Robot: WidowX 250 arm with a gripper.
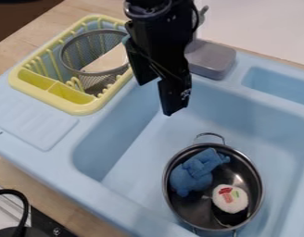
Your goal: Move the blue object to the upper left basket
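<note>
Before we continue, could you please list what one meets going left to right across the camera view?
Yellow dish rack, black gripper, blue toy, round white piece, small blue recess.

Light-blue plastic sink (34,118) cut off at its right edge, yellow plastic dish rack (86,109) at back-left corner partly behind black two-finger gripper (155,99)

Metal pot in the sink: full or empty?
Not empty: the pot holds the blue object and a white round piece.

Soft light fills the sink (135,150), with bright glints inside the metal pot (241,172).
</note>
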